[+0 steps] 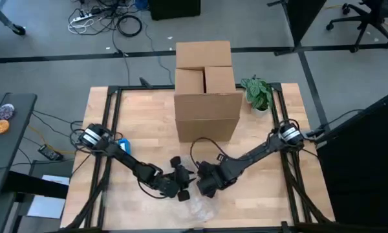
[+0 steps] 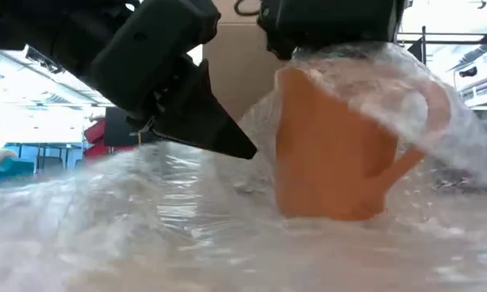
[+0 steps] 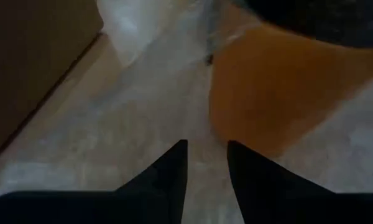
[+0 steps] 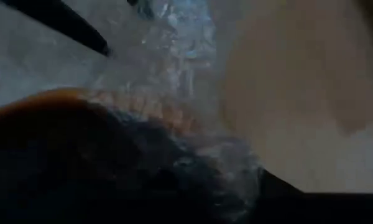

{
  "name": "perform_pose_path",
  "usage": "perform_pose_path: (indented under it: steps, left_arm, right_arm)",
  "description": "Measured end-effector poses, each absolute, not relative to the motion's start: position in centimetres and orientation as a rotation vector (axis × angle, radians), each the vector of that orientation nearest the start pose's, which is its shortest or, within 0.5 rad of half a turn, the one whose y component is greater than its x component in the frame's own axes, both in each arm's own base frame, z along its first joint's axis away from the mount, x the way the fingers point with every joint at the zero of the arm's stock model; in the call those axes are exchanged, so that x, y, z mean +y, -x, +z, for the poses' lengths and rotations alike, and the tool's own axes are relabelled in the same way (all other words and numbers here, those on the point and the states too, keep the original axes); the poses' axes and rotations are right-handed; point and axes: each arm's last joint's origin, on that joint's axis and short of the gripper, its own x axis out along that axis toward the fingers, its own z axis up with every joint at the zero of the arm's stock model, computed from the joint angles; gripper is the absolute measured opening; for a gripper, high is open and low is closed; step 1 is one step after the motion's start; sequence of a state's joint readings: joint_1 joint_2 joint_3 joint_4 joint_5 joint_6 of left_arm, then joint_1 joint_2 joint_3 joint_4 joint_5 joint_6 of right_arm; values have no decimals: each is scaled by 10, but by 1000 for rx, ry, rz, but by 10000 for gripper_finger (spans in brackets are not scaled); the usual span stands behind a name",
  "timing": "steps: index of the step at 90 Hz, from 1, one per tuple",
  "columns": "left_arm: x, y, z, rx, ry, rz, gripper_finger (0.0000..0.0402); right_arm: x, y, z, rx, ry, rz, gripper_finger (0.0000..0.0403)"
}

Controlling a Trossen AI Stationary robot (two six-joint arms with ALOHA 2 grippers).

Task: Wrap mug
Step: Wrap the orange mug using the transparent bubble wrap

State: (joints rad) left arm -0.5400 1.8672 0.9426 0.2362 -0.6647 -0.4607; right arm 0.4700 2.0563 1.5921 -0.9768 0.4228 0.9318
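orange mug (image 2: 329,150) directly under right pincer (image 2: 329,32)

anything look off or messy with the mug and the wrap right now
Nothing looks damaged or spilled. The orange mug stands upright on the bubble wrap, only partly covered: wrap is draped over its handle side while the front is bare.

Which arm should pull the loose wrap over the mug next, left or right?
Left, probably. The right gripper sits on top of the orange mug, steadying it, while the left gripper hangs free just above the bubble wrap beside the mug.
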Motion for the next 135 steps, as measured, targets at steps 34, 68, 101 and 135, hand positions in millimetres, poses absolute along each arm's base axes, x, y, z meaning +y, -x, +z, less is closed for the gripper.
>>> perform_pose_path:
  steps: [34, 68, 101, 135]
  left_arm:
    - [-194, -297, 118, 656, 71, 219, 99]
    - [-202, -293, 98, 688, 60, 243, 99]
    - [-203, -293, 108, 712, 61, 183, 99]
    - [-211, -286, 179, 942, 167, -101, 99]
  right_arm:
    - [192, -348, 188, 793, 252, -713, 6]
    - [193, -342, 144, 617, 506, -700, 6]
    - [189, -358, 142, 668, 937, -587, 6]
    - [170, -372, 142, 854, 1357, -407, 6]
